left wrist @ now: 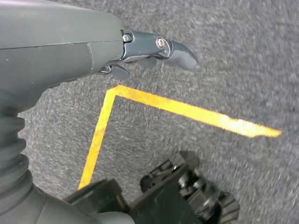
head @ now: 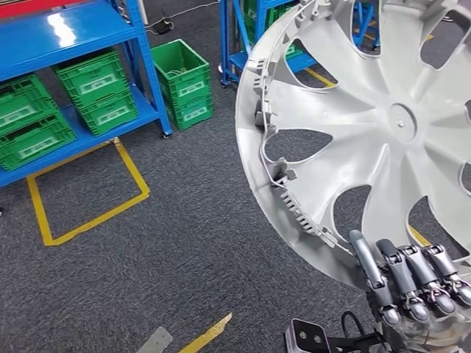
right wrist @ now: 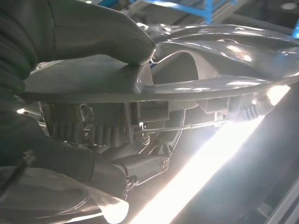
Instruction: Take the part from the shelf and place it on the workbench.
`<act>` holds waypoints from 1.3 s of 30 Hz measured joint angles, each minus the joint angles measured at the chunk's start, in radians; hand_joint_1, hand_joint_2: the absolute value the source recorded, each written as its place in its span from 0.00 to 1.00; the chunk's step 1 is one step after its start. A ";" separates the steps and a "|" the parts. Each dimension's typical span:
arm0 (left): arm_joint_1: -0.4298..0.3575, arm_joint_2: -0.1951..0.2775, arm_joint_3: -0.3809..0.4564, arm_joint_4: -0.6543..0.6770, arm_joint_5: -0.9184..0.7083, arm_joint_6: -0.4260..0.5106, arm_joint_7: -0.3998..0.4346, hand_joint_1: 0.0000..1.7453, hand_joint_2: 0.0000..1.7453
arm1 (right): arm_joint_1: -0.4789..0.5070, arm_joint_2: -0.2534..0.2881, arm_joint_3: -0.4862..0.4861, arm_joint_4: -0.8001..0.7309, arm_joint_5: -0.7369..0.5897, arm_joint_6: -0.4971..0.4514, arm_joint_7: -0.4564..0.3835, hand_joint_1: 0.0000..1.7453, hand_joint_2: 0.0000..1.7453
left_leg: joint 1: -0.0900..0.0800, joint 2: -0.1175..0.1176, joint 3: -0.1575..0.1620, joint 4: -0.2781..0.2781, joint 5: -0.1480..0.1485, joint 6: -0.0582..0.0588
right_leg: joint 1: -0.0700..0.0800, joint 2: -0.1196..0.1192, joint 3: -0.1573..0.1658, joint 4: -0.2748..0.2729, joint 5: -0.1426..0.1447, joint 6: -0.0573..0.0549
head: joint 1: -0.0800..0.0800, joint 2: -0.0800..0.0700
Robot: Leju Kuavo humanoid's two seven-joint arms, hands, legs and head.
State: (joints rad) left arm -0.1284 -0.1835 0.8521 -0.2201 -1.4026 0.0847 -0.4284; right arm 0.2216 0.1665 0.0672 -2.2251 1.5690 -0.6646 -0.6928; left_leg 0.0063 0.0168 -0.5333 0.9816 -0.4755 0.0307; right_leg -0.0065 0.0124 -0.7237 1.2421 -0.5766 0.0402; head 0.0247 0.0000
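Here the right hand (head: 413, 283) grips the half-cropped hubcap (head: 355, 132).

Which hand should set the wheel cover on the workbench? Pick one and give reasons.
Right. The right hand already grips the wheel cover by its lower rim, while the left hand hangs over the carpet holding nothing.

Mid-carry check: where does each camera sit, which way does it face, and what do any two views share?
Head: high on the body, looking forward and down at the wheel cover, right hand, blue shelf.
Left wrist: behind the left hand, facing carpet and yellow tape.
Right wrist: behind the right hand, against the cover's rim.
Shared: head and right wrist both show hand gripping cover.
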 joint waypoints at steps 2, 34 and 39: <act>0.002 0.000 0.000 0.000 0.001 0.000 0.000 0.00 1.00 | 0.002 0.000 -0.004 0.000 0.000 0.000 0.000 1.00 1.00 | 0.000 0.028 -0.001 0.001 -0.001 -0.002 | -0.007 -0.010 -0.009 0.037 -0.001 0.009 | 0.000 0.000; -0.004 -0.029 -0.021 -0.004 0.030 0.001 0.029 0.00 1.00 | 0.062 0.015 -0.037 -0.006 0.000 0.000 0.026 1.00 1.00 | -0.002 0.040 0.003 0.003 -0.009 -0.006 | -0.011 -0.023 0.034 -0.042 0.046 0.009 | -0.001 0.000; -0.009 -0.021 -0.028 -0.006 0.029 -0.012 0.013 0.00 1.00 | 0.060 0.025 -0.039 -0.006 0.000 0.000 0.021 1.00 1.00 | -0.012 0.082 0.008 0.009 -0.017 -0.029 | 0.000 -0.068 0.151 -0.240 0.097 -0.019 | -0.003 0.000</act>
State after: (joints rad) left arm -0.1373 -0.2041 0.8246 -0.2261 -1.3739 0.0725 -0.4155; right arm 0.2811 0.1917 0.0283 -2.2311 1.5689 -0.6645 -0.6716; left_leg -0.0056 0.0986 -0.5256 0.9909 -0.4923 0.0016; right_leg -0.0063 -0.0552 -0.5724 1.0022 -0.4800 0.0215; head 0.0217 0.0000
